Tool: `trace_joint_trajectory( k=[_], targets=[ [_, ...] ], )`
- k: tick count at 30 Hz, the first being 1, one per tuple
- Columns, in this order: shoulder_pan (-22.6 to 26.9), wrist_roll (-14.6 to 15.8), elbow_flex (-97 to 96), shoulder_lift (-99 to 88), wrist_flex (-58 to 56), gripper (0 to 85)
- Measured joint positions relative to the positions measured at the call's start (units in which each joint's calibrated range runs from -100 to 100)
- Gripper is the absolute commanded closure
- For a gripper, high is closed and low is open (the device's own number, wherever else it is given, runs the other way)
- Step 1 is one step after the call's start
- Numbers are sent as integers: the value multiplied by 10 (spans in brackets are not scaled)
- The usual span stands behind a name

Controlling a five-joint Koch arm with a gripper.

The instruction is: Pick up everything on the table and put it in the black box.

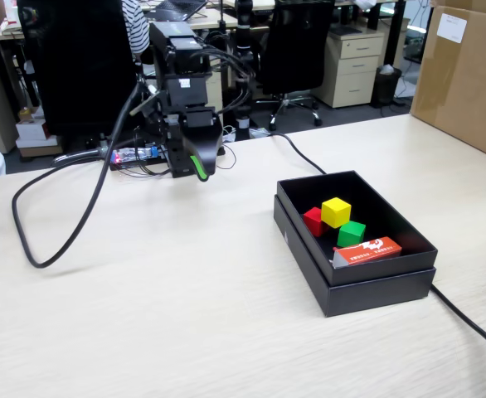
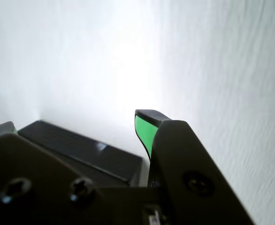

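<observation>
Four things lie in the black box (image 1: 355, 286), right of centre on the table (image 1: 185, 315) in the fixed view: a yellow cube (image 1: 336, 211) on top, a red cube (image 1: 313, 220) touching it on its left, a green cube (image 1: 352, 233) just in front, and an orange packet (image 1: 367, 249) against the near wall. Nothing loose shows on the tabletop beyond a black cable (image 1: 69, 224) looping from the arm's base and another running past the box. As far as these pictures show, the picking looks finished, with nothing left to collect.

Well apart from the box, the gripper (image 1: 200, 172) hangs folded near its base at the far edge, carrying nothing. In the wrist view two green-faced fingers stand apart, with a flat black shape beyond them, over washed-out bright table; the jaws are parted.
</observation>
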Motion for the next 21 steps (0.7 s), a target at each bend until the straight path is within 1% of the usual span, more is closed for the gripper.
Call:
trace_joint_trajectory(
  k=[8,10,17,19,21],
  targets=[
    [-2,0,-250,-211,115,354],
    [-4,0,-299,-246,145,335],
    [-12,-3,-422,-277,222,331],
    [-12,-8,-468,-277,262,331],
    [-12,-16,-530,-289,331,333]
  ],
)
